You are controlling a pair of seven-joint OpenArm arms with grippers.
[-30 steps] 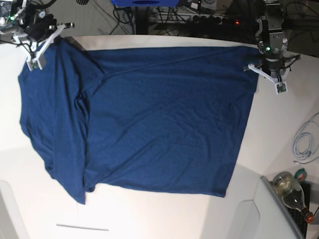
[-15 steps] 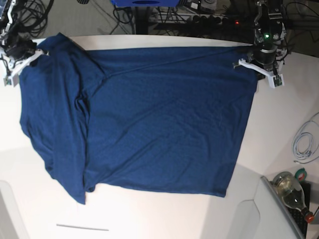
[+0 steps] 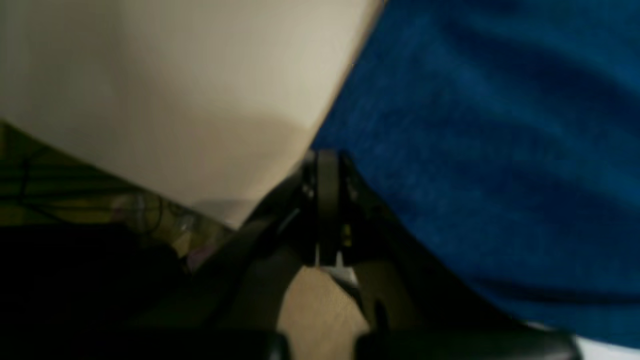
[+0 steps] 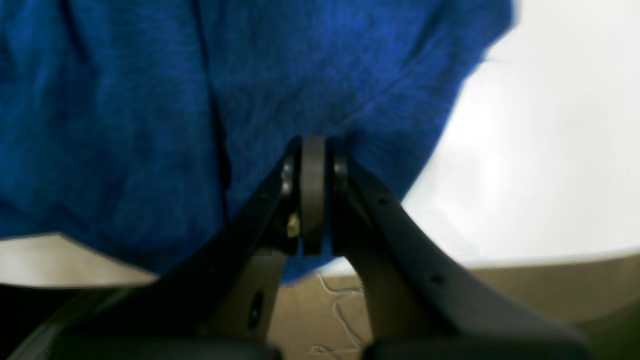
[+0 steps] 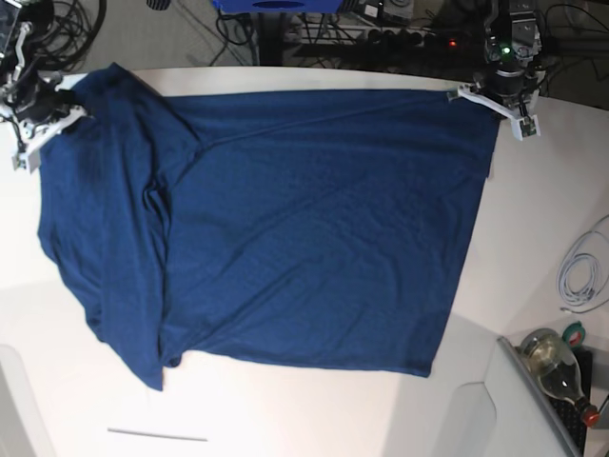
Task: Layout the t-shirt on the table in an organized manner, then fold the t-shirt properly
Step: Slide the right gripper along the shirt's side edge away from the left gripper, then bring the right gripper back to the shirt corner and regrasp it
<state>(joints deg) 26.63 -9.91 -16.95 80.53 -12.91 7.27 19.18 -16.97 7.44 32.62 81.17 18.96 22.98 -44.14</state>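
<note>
The dark navy t-shirt (image 5: pixel 304 228) lies spread out and wrinkled on the white table (image 5: pixel 285 409), with one side folded over at the left. My left gripper (image 5: pixel 493 100) is at the shirt's far right corner. In the left wrist view it (image 3: pixel 327 157) is shut, its tips on the edge of the t-shirt (image 3: pixel 490 125) over the table (image 3: pixel 175 75). My right gripper (image 5: pixel 57 109) is at the far left corner. In the right wrist view it (image 4: pixel 312 145) is shut on a pinch of the t-shirt (image 4: pixel 125 100), with blue cloth showing between and below its fingers.
A white cable (image 5: pixel 580 271), a green roll (image 5: pixel 574 333) and a glass bottle (image 5: pixel 557 367) sit at the right edge. Cables and a power strip (image 5: pixel 400 36) run behind the table's far edge. A thin seam line (image 5: pixel 157 436) marks the near tabletop.
My left gripper has moved toward the far edge at the shirt's right corner. My right gripper swung out to the left and closed on the far left corner.
</note>
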